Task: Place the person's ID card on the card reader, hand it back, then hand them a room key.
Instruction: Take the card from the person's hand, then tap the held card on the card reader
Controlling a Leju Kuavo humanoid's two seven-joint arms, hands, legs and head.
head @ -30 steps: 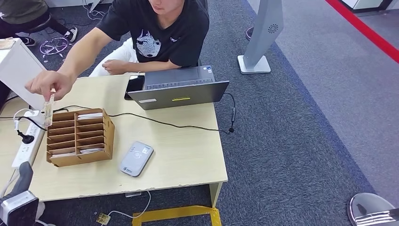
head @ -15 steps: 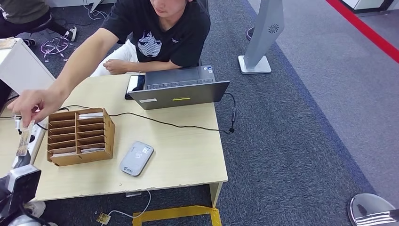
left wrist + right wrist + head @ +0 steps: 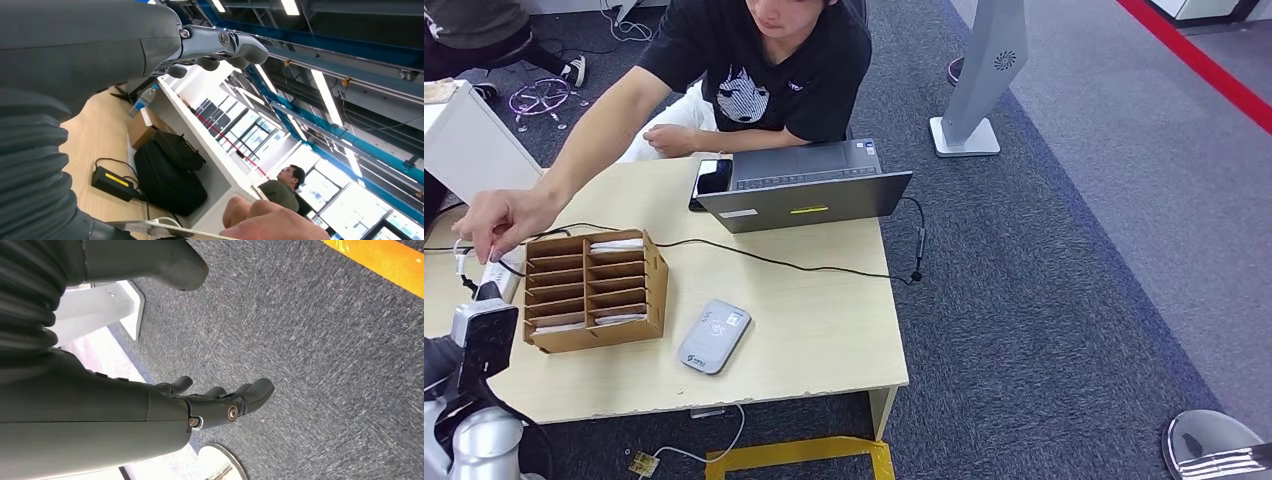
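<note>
Near left edge: robot's left hand (image 3: 210, 47) raised, fingers apart, nothing gripped. Right hand (image 3: 220, 402) hangs low, empty, fingers loosely spread. Person's hand (image 3: 499, 222) offers the ID card (image 3: 165, 230) just beside it. Should close squarely on the card's free edge. Card reader (image 3: 714, 336) waits mid-table, right of the key rack (image 3: 594, 290).

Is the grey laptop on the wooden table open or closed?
Open. The grey laptop has its keyboard deck showing and its lid raised, back toward the head camera, on the light wooden table.
</note>
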